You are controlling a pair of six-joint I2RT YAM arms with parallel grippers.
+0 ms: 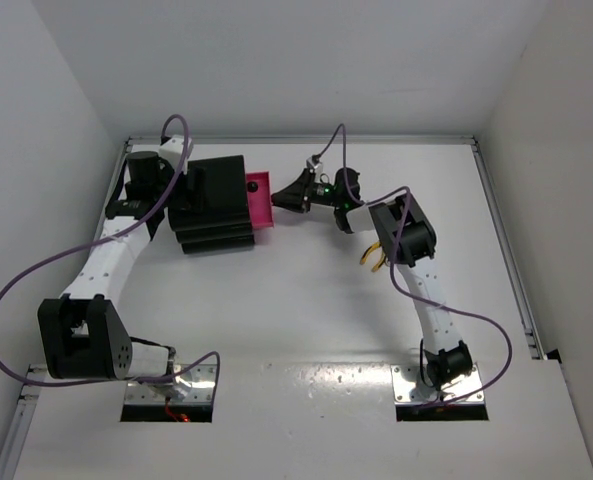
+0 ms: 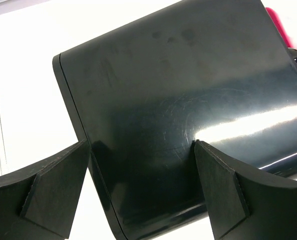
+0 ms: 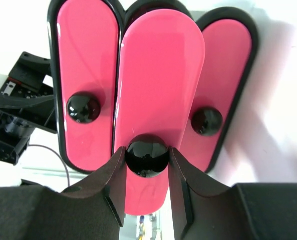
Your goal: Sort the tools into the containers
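The black cabinet (image 1: 211, 205) stands at the back left. Its middle pink drawer (image 3: 161, 70) is pulled out toward the right and also shows in the top view (image 1: 260, 207). My right gripper (image 3: 147, 151) is shut on that drawer's round black knob (image 3: 147, 156); in the top view the gripper (image 1: 281, 198) is just right of the drawer. My left gripper (image 2: 140, 145) is open, with its fingers (image 2: 63, 185) spread wide across the cabinet's glossy black top (image 2: 178, 75). The pliers' yellow handles (image 1: 373, 258) lie partly hidden under my right arm. The wrench is not visible.
Two other pink drawers (image 3: 85, 60) (image 3: 227, 65) sit closed on either side of the pulled one, each with a black knob. White walls enclose the table on the left, back and right. My right forearm (image 1: 431, 300) crosses the right half of the table.
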